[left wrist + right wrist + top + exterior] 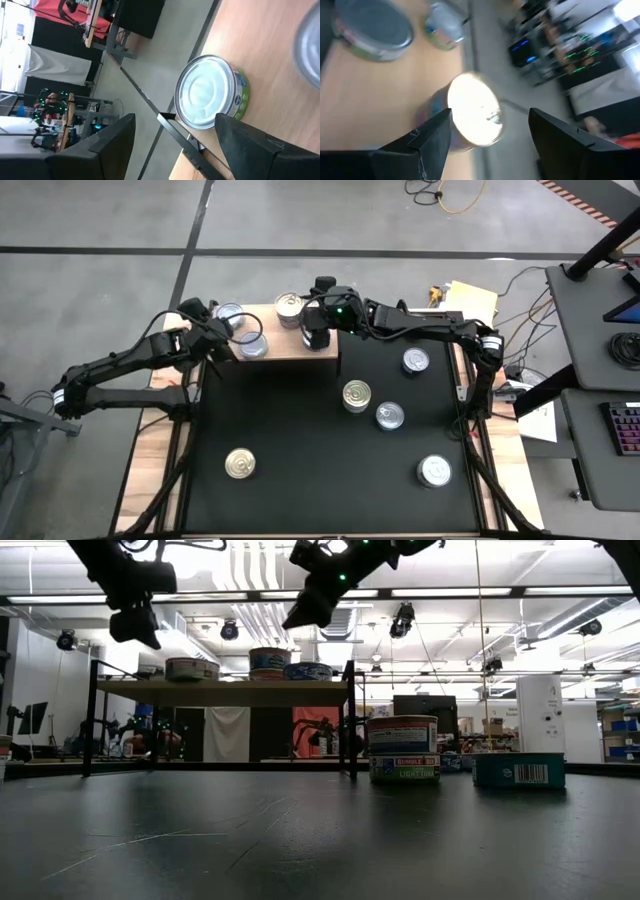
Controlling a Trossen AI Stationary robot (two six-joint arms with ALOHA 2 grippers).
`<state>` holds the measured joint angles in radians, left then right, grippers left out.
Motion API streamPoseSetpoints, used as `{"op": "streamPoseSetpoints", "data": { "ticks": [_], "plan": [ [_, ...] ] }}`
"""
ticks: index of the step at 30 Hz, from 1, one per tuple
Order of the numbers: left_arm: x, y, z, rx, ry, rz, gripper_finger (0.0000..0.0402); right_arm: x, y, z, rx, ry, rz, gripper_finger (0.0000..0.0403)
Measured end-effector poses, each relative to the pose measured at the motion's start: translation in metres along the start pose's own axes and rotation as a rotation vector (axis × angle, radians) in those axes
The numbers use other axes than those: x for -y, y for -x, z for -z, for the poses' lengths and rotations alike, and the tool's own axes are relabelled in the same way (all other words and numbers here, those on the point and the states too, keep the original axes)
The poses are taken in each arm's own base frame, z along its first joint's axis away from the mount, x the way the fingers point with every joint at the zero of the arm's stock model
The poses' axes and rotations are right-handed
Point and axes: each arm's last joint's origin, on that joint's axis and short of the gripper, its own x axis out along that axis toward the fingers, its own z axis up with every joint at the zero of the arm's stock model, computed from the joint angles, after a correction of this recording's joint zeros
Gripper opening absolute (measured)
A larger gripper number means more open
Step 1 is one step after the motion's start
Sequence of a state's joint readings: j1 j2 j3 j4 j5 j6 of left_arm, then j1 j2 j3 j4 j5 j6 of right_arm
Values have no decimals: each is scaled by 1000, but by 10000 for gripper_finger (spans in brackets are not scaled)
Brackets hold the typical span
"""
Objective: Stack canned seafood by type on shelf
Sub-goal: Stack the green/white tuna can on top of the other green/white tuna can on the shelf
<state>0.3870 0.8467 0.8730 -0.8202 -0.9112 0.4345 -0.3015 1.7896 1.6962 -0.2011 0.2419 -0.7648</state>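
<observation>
Both arms reach over the shelf (290,345), the wooden stand at the 12 o'clock edge of the black table (300,480). The left gripper (212,330) hovers at the shelf's 9 o'clock end, its fingers apart and empty; its wrist view shows a silver-topped can (207,92) lying ahead of the gap between them, close to the shelf's edge. The right gripper (316,330) hangs above the shelf's 3 o'clock half, also spread and holding nothing, with a gold-topped can (470,112) just beyond its fingers and near the far edge of the board. Five more cans of the canned seafood wait on the table: one gold (356,395) near the centre, one silver (390,416) beside it, one silver (415,361) toward 2 o'clock, one gold (239,464) at 7 o'clock, one silver (433,471) at 5 o'clock. The chief risk, as I judge it, is a shove: both shelf cans sit near an edge, so a finger descending off-centre could push one off the stand to the floor. The two arms also work close together over a narrow top, and a careless swing could knock the stacked pair (252,344) or each other. A grip taken too shallow on a slick rim could let a tin slip during the lift.
</observation>
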Motion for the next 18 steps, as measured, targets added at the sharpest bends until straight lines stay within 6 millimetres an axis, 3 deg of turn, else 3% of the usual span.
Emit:
{"op": "streamPoseSetpoints", "data": {
  "ticks": [5, 11, 18],
  "plan": [
    [0, 4, 0, 80, 72, 119, 249, -2, 2, 13, 3, -154, -216, 232],
    [4, 14, 0, 283, 137, 504, 224, 5, 13, 11, 93, -277, -354, 188],
    [6, 16, -1, 313, 209, 619, 144, 2, 28, 2, 93, -275, -384, 114]
  ]
}}
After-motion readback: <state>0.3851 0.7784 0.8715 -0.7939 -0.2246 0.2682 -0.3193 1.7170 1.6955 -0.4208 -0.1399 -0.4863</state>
